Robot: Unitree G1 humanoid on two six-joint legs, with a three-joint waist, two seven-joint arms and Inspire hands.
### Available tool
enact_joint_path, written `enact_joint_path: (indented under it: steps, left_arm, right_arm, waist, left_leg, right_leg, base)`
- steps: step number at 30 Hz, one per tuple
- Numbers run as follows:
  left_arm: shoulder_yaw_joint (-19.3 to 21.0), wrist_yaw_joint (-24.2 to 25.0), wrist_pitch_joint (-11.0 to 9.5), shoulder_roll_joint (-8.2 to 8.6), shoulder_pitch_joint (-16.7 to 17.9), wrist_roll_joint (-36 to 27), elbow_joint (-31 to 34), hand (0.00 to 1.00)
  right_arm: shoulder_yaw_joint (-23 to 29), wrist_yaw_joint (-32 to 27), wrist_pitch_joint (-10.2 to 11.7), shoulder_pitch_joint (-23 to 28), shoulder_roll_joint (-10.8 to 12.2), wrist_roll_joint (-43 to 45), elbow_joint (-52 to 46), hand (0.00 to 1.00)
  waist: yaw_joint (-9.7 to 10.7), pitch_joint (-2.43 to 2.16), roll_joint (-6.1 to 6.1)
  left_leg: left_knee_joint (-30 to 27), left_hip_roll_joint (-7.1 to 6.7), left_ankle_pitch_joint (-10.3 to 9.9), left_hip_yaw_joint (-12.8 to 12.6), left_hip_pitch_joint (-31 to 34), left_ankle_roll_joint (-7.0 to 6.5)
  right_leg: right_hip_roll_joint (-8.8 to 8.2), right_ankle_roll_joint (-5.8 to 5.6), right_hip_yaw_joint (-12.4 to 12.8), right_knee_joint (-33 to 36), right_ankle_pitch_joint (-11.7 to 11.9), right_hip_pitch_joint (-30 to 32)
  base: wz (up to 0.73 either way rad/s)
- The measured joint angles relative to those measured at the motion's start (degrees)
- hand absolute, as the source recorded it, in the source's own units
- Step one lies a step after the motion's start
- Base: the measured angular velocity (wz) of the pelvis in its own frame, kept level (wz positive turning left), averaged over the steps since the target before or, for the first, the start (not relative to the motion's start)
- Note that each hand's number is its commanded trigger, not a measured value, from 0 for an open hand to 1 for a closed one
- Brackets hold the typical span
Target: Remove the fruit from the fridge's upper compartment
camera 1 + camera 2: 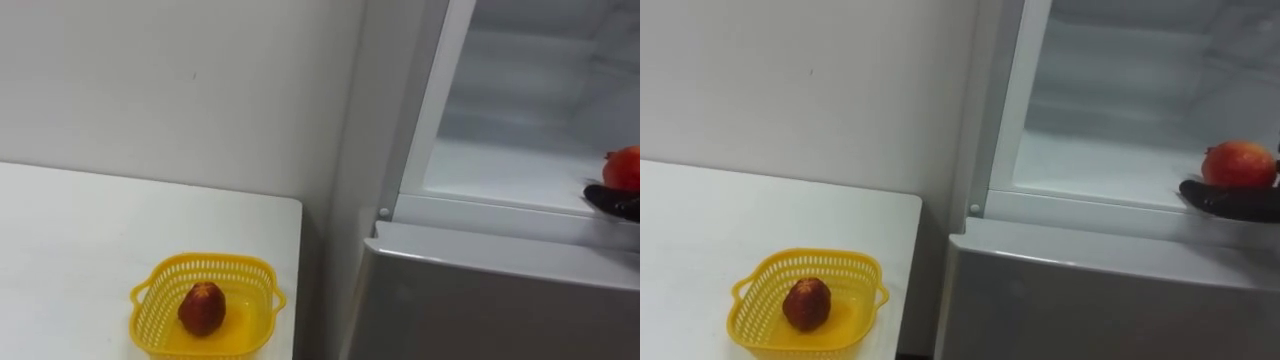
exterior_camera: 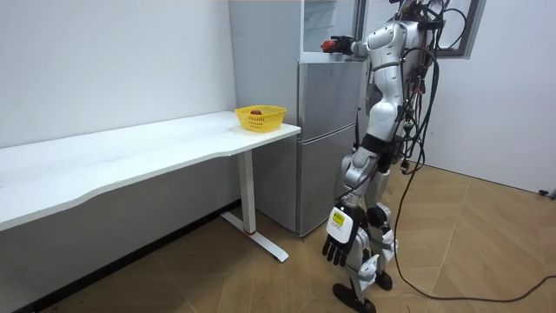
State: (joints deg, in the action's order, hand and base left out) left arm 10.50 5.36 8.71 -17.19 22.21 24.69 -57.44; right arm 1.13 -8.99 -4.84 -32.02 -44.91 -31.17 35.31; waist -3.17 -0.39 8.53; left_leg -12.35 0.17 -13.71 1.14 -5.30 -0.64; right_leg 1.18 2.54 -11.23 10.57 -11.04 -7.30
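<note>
1. Plainly, the robot is seen standing close before the fridge (image 2: 323, 139), which is set just beside the right end of the white desk (image 1: 80, 230).
2. The upper compartment (image 1: 1120, 150) is seen open, while the lower door (image 1: 480, 300) is shut.
3. A round red fruit (image 1: 1238, 163) is found at the front edge of the upper compartment's shelf, toward its right side.
4. The right hand (image 1: 1235, 202) is raised to that shelf. A dark eggplant is laid along the fruit's lower front, touching it.
5. Whether the fingers are closed round the fruit cannot be told, since most of the hand is cut off at the view's edge.
6. The left hand (image 2: 337, 242) is hung low beside the leg, with its fingers relaxed, pointing down and holding nothing.
7. A yellow basket (image 1: 160, 275) is placed near the desk's right edge, and a darker fruit (image 1: 202, 307) is held inside it.
</note>
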Motion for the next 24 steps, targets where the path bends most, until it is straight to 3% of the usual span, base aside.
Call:
enact_joint_path:
  steps: [24]
  left_arm:
    - [-1.1,0.5,-0.7,-0.04,0.1,-0.3,-1.1,0.0]
  right_arm:
    - [-2.2,3.2,1.8,0.0,-0.3,0.3,0.4,0.0]
  waist:
    - [-0.5,0.15,-0.48]
  left_leg:
    - [0.2,0.0,0.1,0.5,-0.4,0.24]
  right_leg:
    - [0.0,0.05,0.0,-0.2,0.0,-0.4]
  base:
    - [0.01]
